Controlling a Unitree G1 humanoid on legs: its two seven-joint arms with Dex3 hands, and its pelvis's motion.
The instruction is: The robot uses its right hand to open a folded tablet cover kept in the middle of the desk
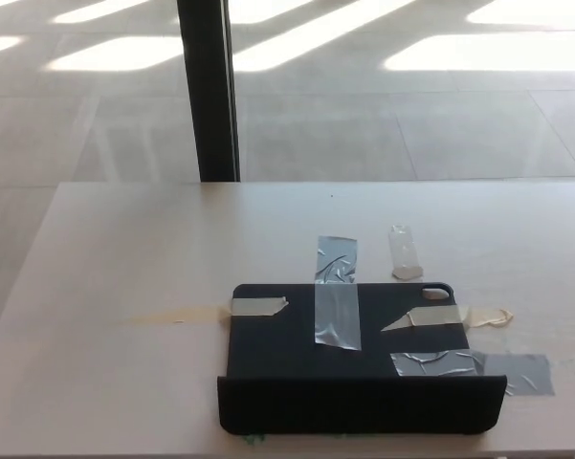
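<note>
Nothing of the robot's body shows up in this shot, so there's no colour, shape, cable, screw or marking on it to describe. Neither arm comes into the head view, from the left or from the right, and neither robot hand is in view.

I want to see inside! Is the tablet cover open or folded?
Open: the tablet cover lies spread flat, only its near flap raised.
</note>
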